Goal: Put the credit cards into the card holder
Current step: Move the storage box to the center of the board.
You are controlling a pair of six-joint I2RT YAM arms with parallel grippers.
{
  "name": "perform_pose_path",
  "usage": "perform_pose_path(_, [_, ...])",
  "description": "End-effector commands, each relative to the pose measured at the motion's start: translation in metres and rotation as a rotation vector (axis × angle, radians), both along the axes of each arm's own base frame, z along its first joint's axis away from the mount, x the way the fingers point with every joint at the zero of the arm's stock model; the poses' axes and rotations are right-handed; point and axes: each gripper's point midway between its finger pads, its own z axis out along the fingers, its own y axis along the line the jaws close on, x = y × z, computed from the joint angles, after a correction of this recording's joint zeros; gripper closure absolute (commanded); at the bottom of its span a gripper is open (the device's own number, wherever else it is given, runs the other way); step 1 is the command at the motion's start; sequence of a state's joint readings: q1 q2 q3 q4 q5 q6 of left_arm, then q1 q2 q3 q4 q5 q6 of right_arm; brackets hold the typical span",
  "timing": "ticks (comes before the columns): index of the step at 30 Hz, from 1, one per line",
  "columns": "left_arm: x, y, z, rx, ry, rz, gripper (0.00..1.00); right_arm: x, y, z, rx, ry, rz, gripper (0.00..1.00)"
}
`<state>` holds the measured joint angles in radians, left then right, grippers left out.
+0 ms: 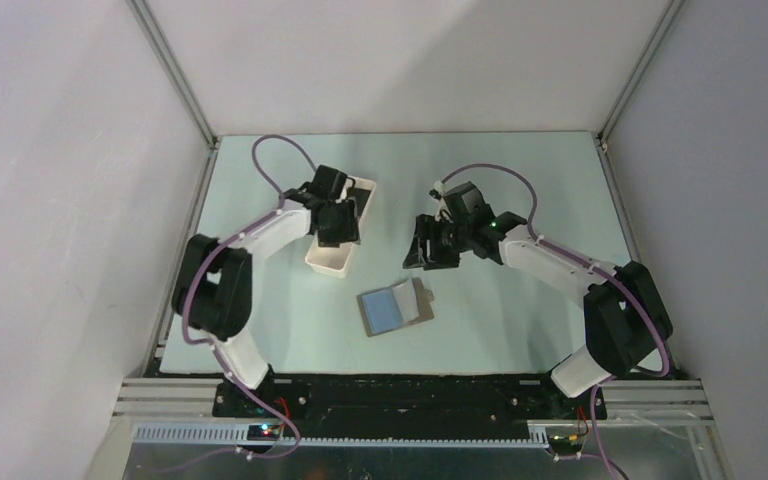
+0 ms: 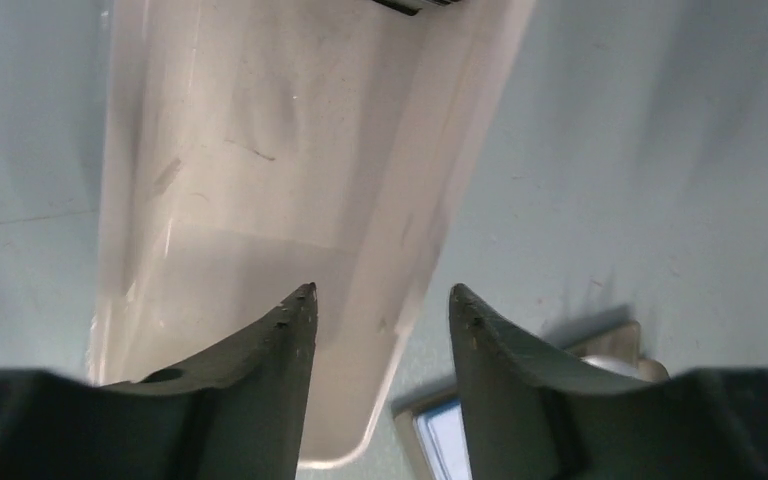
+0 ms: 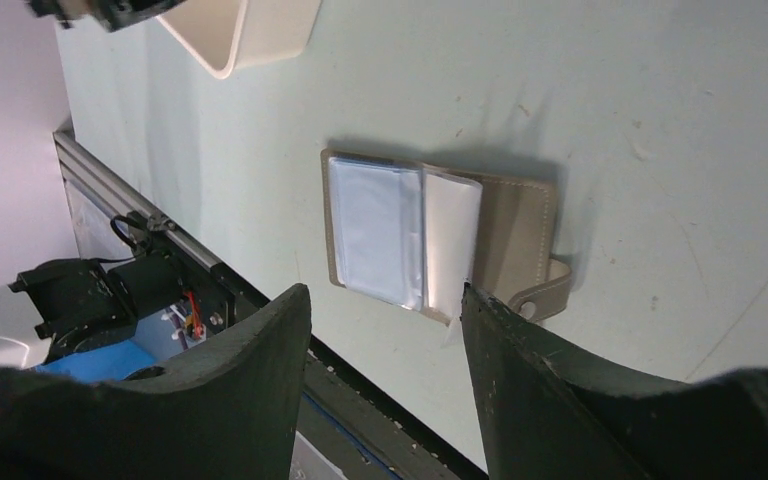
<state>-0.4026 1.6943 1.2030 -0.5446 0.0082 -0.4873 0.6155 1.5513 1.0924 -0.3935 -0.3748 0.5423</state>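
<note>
Closest to the lens on the left wrist are the two dark fingers of my left gripper [image 2: 380, 300]. They stand apart with nothing between them. In that view the long wall of the white tray [image 2: 240, 180] runs up between them. If I lower from here, I judge one finger would land on the rim and tip or shove the tray.

I cannot pick out the credit cards for sure. A dark striped sliver [image 2: 415, 5] at the tray's far end may be them, well ahead of the fingertips. From above, the left gripper [image 1: 335, 222] hides the middle of the tray [image 1: 332, 262], not that end.

A thin flat card on the tray floor would be hard to pinch, and a scraping finger could push it against the wall.

The card holder [image 1: 395, 307] lies open on the pale surface [image 1: 520, 180], blue pockets up, just beside the tray's near end. The right gripper [image 3: 382, 292] is also spread and empty. It hangs above the card holder [image 3: 430, 235] and clear of it, a little to the far side.

Nothing pins the holder, so a card pressed into a pocket could slide it. One inner leaf stands half lifted and might fold over the slot.
</note>
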Motion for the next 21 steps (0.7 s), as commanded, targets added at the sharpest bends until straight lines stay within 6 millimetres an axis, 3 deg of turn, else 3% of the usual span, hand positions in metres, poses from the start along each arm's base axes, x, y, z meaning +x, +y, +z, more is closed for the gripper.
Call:
perform_pose_path(1, [0.009, -0.003, -0.012, 0.062, 0.031, -0.056, 0.51, 0.012, -0.006, 0.029, 0.046, -0.049, -0.016, 0.4])
perform_pose_path(5, [0.005, -0.011, -0.022, 0.125, 0.044, -0.167, 0.75, 0.016, -0.017, 0.035, 0.043, -0.064, -0.027, 0.4])
perform_pose_path(11, [-0.009, -0.029, -0.021, 0.143, 0.03, -0.357, 0.99, 0.026, -0.037, 0.041, 0.045, -0.082, -0.054, 0.39])
perform_pose_path(21, [-0.049, -0.094, -0.009, 0.128, -0.058, -0.869, 1.0, 0.038, -0.076, 0.051, 0.05, -0.096, -0.113, 0.39])
